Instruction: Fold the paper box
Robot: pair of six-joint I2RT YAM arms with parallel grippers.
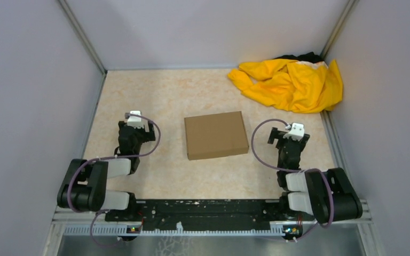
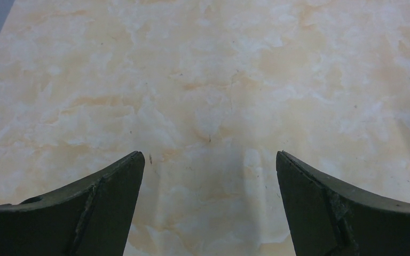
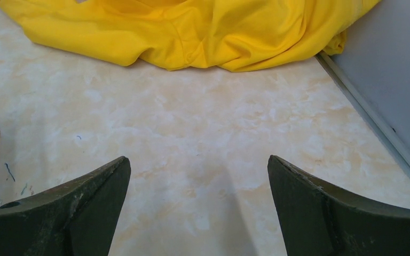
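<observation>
One paper box (image 1: 216,135) lies between left claw (image 2: 209,157) and right claw (image 3: 198,160).

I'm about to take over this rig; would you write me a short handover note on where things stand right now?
Left gripper: open, empty, over bare table to the left of the box.
Right gripper: open, empty, to the right of the box, facing the yellow cloth in the far right corner.
Paper box: lies flat mid-table between the arms; neither gripper touches it.
Done: from above it looks like a closed shallow box, with no flaps sticking out.
Left: whether the tabs are tucked in cannot be seen, so check that first.
</observation>
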